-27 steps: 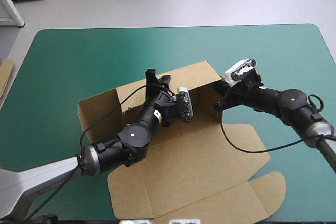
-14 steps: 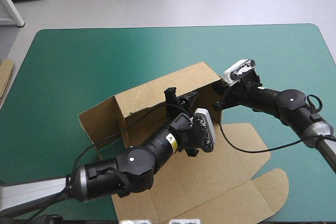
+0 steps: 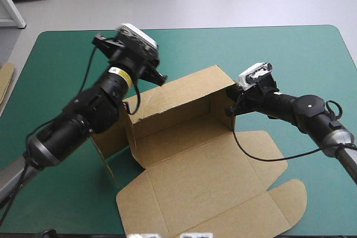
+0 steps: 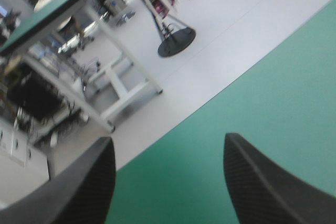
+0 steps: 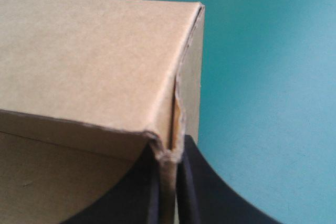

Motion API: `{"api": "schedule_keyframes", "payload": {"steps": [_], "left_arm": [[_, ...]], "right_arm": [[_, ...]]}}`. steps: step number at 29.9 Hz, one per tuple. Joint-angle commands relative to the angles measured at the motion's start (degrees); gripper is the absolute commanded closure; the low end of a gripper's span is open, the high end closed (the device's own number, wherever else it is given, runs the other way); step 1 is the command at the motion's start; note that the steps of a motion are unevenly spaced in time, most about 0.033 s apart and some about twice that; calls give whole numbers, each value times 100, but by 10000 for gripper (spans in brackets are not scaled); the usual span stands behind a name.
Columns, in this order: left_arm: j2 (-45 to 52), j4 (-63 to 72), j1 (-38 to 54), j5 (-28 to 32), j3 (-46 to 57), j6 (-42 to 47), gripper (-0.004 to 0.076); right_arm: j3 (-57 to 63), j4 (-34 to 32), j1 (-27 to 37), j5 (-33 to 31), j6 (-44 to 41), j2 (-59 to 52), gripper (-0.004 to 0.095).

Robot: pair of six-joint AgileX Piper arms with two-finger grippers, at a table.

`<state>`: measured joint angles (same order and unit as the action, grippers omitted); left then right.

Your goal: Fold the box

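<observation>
Gripping the box [image 5: 94,51] corner between the right claw [image 5: 168,153] fingers, with the left claw [image 4: 168,141] spread, empty, well away. Risks tearing that frayed corner if tugged.

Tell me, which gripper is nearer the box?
Right. The right gripper is shut on the box at its right wall; the left gripper hangs open, raised beyond its far left corner.

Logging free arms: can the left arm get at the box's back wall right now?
Probably yes: the left gripper is open, empty, raised by the back wall of the box, whose top edge is bare; the right gripper pinches only the right-hand corner.
</observation>
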<state>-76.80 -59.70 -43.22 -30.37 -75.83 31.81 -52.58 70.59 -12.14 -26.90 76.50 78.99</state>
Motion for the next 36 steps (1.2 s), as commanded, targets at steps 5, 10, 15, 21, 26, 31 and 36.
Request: {"api": "schedule_keyframes", "payload": {"steps": [5,10,15,21,26,31,36], "left_arm": [[206,2220,2459,171,-246,-579,293],[196,3743,3707,-152,-216,-1770,294],[196,4806,4952,-374,-28,-2254,304],[196,5860,5713,-552,337,-3181,306],[196,5970,5749,-722,696,-3325,326],[196,6391,5749,-724,917,-3725,339],[206,6369,5749,-816,917,-3725,339]], "right_arm": [[-135,185,-12,-70,-215,-175,925],[-176,-139,-12,210,-659,-175,925],[-475,-922,-12,212,-1332,-175,925],[-1180,-2607,-12,-87,-3189,-175,925],[-2165,-4399,-12,-919,-5186,-41,925],[-3401,-5647,-12,-2591,-6176,662,925],[-4528,-5798,-12,-4078,-6271,1662,925]]}}
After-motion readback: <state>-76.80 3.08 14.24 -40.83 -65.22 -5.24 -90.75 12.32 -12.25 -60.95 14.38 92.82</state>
